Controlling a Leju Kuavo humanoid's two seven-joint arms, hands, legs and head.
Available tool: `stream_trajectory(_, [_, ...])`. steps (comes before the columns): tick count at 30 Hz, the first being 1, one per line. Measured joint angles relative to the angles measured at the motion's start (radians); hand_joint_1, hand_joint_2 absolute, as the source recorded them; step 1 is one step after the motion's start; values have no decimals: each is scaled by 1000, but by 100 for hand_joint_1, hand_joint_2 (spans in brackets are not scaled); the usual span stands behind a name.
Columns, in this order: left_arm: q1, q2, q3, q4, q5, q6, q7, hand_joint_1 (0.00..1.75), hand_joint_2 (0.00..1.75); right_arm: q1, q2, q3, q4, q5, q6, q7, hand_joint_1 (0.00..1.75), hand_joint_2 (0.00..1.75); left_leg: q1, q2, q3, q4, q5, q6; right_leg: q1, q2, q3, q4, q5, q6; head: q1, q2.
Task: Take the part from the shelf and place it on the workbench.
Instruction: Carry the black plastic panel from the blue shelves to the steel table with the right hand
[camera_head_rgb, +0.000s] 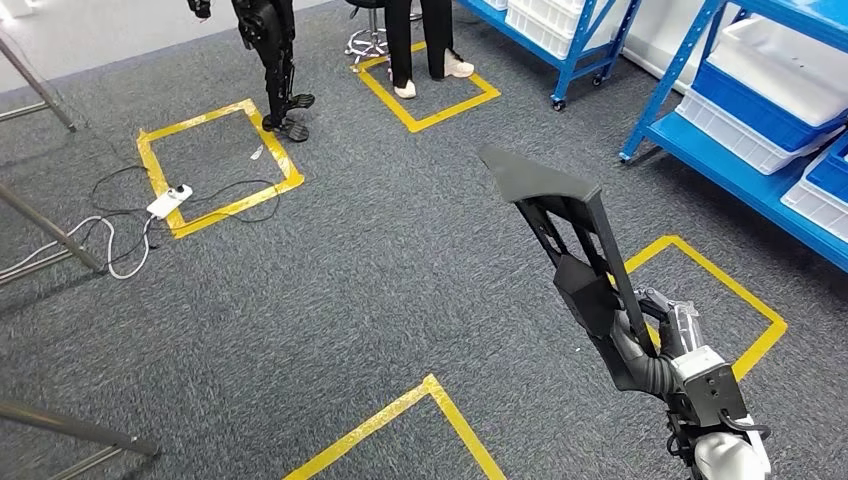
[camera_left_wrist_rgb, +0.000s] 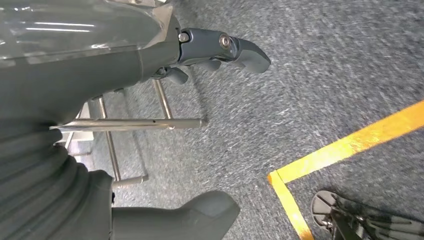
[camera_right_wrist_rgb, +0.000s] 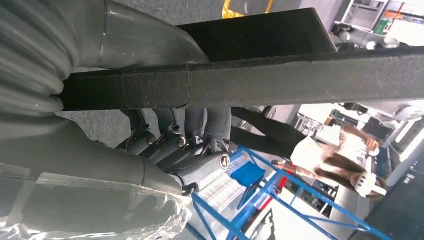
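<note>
Head view. The right hand (camera_head_rgb: 655, 325) comes in at lower right, fingers wrapped round the lower end of the part (camera_head_rgb: 570, 235), a long black angular piece with a flat wedge-shaped top and an open strutted frame below. The part stands tilted, top leaning up and to the left, held in the air above the grey carpet (camera_head_rgb: 400, 260). The fingers are mostly hidden behind the part and a clear plastic wrap on the hand; how each one lies is hard to make out. Yellow tape squares (camera_head_rgb: 215, 165) mark the floor. A blue shelf (camera_head_rgb: 745, 175) with white bins runs along the right, its upper part cut off by the frame edge. At top, a person's legs (camera_head_rgb: 420, 40) stand in one taped square, cut off above the thigh; just to the left, the dark legs of another robot (camera_head_rgb: 275, 55). A white power strip (camera_head_rgb: 168, 200) with cables lies on the carpet at left.

Left wrist view. The left hand (camera_left_wrist_rgb: 200, 55) holds nothing; the thumb (camera_left_wrist_rgb: 175, 217) and the dark fingers (camera_left_wrist_rgb: 240, 47) stand apart, lightly curved. Beyond them, carpet, a yellow tape corner (camera_left_wrist_rgb: 300, 175) and a metal table frame (camera_left_wrist_rgb: 130, 123).

Right wrist view. The part's black bar (camera_right_wrist_rgb: 280, 75) crosses the picture, its far end cut off. The fingers (camera_right_wrist_rgb: 170, 137) curl tight against its underside, the grey cover pressing from the other side. Behind, blurred, a person (camera_right_wrist_rgb: 325, 155) and blue shelf struts (camera_right_wrist_rgb: 260, 192).
</note>
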Motion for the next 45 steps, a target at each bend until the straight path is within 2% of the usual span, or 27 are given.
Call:
stream_trajectory(1, [0,0,-1,0,2,0,0,0,175,2,1,0,0,1,0,0,175,175,-2,-6,-1,0,0,1,0,2,-19,32,-5,3,0,0])
stream_trajectory(2, [0,-1,-2,0,4,1,0,0,175,2,2,0,0,2,1,0,175,175,-3,-12,-1,0,1,1,1,3,-16,20,7,9,0,0])
stream_trajectory(4, [0,-3,-5,0,6,2,0,0,175,0,3,1,0,4,2,0,175,175,-4,-25,2,1,1,1,1,13,46,-109,67,20,0,0])
stream_trajectory(5, [0,-4,-6,0,7,2,0,0,175,-2,3,1,0,5,3,0,175,175,-6,-31,3,2,1,-1,3,21,80,-180,95,20,0,0])
stream_trajectory(7, [0,-5,-6,0,10,3,0,0,175,-8,3,1,1,6,5,0,175,175,-9,-39,1,4,1,-6,7,29,117,-259,124,11,0,0])
stream_trajectory(9, [1,-6,-7,0,11,5,-1,0,175,-13,3,2,1,6,6,0,175,175,-9,-44,-3,3,4,-15,9,22,120,-265,130,0,0,0])
stream_trajectory(11, [1,-5,-7,0,12,7,-1,0,175,-17,3,3,1,6,6,0,175,175,-6,-38,-10,18,-8,-25,0,13,123,-272,137,-13,-1,0])
stream_trajectory(13, [1,-6,-7,0,12,8,-1,0,175,-21,4,3,1,6,6,0,175,175,0,-17,-46,98,-58,-37,-8,3,126,-277,140,-27,-5,0])
stream_trajectory(15, [1,-7,-8,0,11,7,-2,0,175,-21,3,3,3,6,6,0,175,175,8,0,-112,236,-124,-49,-6,-8,126,-277,139,-32,-8,0])
stream_trajectory(16, [1,-8,-9,0,10,6,-2,0,175,-20,3,3,4,6,6,0,175,175,12,3,-139,287,-140,-54,-5,-13,126,-277,139,-32,-8,0])
stream_trajectory(17, [2,-8,-12,0,8,4,-3,0,175,-17,3,3,4,6,6,0,175,175,17,5,-148,302,-135,-58,-5,-19,126,-277,139,-32,-8,0])
stream_trajectory(18, [2,-7,-14,0,6,3,-4,0,175,-14,3,2,5,5,6,0,175,175,21,9,-135,274,-113,-62,-5,-24,127,-277,138,-31,-8,0])
stream_trajectory(20, [2,-6,-19,0,3,0,-6,0,175,-8,3,1,4,4,6,0,175,175,28,29,-62,134,-48,-65,-6,-31,130,-276,135,-26,-8,0])
stream_trajectory(22, [1,-5,-22,0,2,-1,-7,0,175,-2,2,-1,1,2,5,-1,175,175,25,43,-6,28,-14,-59,0,-37,131,-275,130,-17,-7,0])
stream_trajectory(26, [0,-4,-24,0,1,-2,-8,0,175,9,1,-3,-4,0,5,-2,175,175,13,29,5,-2,-5,-29,5,-45,131,-273,124,8,-5,0])
stream_trajectory(27, [0,-3,-26,0,0,-4,-8,0,175,13,1,-5,-7,-1,5,-2,175,175,13,25,8,-8,0,-20,4,-37,122,-252,110,9,-5,0])
stream_trajectory(29, [-2,-1,-31,0,-1,-7,-10,0,175,26,1,-13,-15,-3,4,-3,175,175,14,15,12,-16,5,-9,-1,-12,70,-141,55,3,-2,0])
stream_trajectory(31, [-2,2,-36,0,-2,-9,-10,0,175,44,2,-23,-19,-3,4,-3,175,175,13,2,10,-16,6,-6,-1,2,2,-6,5,2,0,0])
stream_trajectory(32, [-2,2,-38,0,-2,-10,-10,0,175,53,2,-26,-22,-3,4,-2,175,175,12,-5,10,-16,5,-6,-1,4,-13,19,2,7,0,0])
stream_trajectory(33, [-2,2,-41,0,-3,-11,-10,0,175,61,3,-28,-25,-3,3,-2,175,175,11,-13,11,-15,5,-7,-1,5,-7,3,16,15,0,0])
stream_trajectory(35, [-2,2,-45,0,-6,-12,-10,0,175,72,4,-34,-35,-4,3,-2,175,175,11,-26,12,-13,4,-9,-5,13,56,-136,77,30,1,0])
stream_trajectory(36, [-2,3,-47,0,-7,-12,-11,0,175,75,5,-38,-39,-5,3,-2,175,175,9,-32,12,-10,3,-12,-6,20,88,-204,103,32,1,0])
stream_trajectory(38, [-2,4,-50,0,-7,-13,-11,0,175,81,6,-45,-47,-6,3,-2,175,175,5,-40,8,-7,1,-21,-4,27,118,-270,130,22,1,0])
stream_trajectory(39, [-2,4,-51,0,-8,-13,-12,0,175,84,7,-47,-50,-7,2,-2,175,175,4,-42,6,-6,2,-25,0,25,118,-269,132,14,1,0])
stream_trajectory(41, [-1,6,-55,0,-9,-13,-13,0,175,90,9,-48,-59,-9,2,-3,175,175,7,-38,2,0,-3,-34,-5,18,119,-271,137,1,0,0])
stream_trajectory(43, [-2,8,-58,0,-10,-14,-13,0,175,96,11,-50,-70,-10,2,-3,175,175,10,-16,-21,53,-39,-44,-9,11,122,-274,139,-15,-3,0])
stream_trajectory(45, [-2,8,-62,0,-10,-14,-13,0,175,103,13,-52,-78,-11,2,-3,175,175,12,4,-81,183,-106,-52,-5,2,123,-274,138,-26,-6,0])
